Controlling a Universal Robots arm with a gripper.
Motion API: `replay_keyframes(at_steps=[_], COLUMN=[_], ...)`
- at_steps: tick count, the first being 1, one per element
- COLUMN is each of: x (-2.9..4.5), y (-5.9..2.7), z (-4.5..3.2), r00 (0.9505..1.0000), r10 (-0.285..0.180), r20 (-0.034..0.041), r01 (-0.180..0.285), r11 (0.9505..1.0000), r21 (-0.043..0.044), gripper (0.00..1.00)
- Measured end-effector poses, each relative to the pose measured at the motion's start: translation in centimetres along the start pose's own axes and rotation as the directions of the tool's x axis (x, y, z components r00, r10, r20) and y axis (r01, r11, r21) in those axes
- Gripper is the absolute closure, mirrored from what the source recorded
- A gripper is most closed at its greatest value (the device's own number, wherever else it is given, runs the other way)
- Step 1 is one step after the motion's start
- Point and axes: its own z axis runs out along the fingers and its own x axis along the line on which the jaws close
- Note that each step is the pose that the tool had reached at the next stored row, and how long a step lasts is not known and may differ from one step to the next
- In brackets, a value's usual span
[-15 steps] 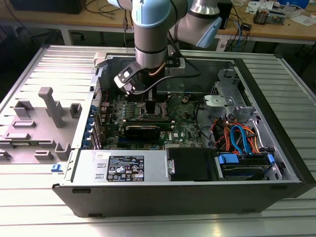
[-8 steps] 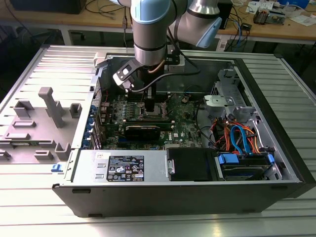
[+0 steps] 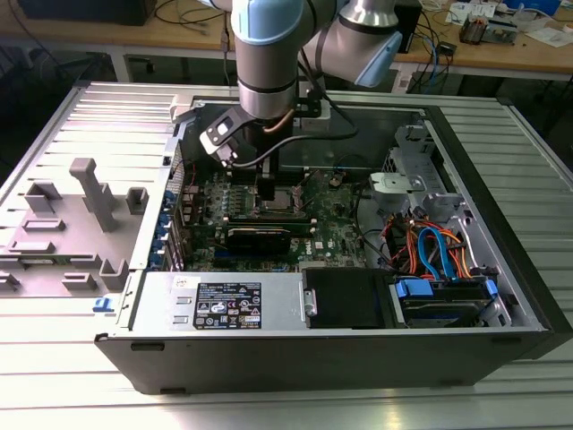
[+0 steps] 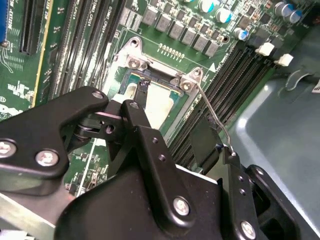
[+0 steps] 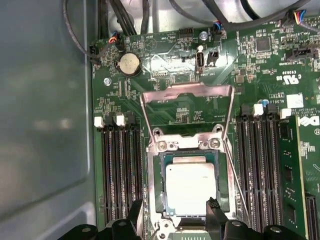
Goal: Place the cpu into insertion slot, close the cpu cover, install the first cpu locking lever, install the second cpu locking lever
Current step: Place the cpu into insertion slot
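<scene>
While the cpu [image 5: 190, 186] sits in the insertion slot [image 5: 152, 185], the gripper [image 5: 173, 210] hovers over it.
Jaws part open, grasping nothing; cpu cover [image 5: 187, 90] stands raised beside the slot.

"Is there any writing which one can read?"

"Not really. In the exterior view a black label [image 3: 224, 305] stands on the silver metal box [image 3: 161, 305]. It carries rows of small white print and some round marks, but no word can be made out."

"And on the green board [image 5: 175, 110]?"

"In the first wrist view it has white printed letters in many places, and a white sticker [image 5: 295, 100] near the memory slots [image 5: 260, 165]. All of it is too small to tell. In the second wrist view a small white triangle [image 4: 216, 66] is printed on the board, just beside a corner of the insertion slot [image 4: 155, 75]."
</scene>
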Motion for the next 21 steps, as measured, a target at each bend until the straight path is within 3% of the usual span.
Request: replay_keyframes(at_steps=[7, 16, 21], x=[-0.04, -0.05, 0.05], y=[-0.65, -1.02, -0.99], z=[-0.02, -0.03, -1.05], r00=[1.0000, 0.9999, 0.9998], r10=[0.000, 0.000, 0.000], r20=[0.0002, 0.0149, 0.0184], r01=[0.000, 0.000, 0.000], r11=[1.0000, 1.0000, 1.0000], r21=[0.0000, -0.0021, -0.0017], gripper=[0.39, 0.39, 0.39])
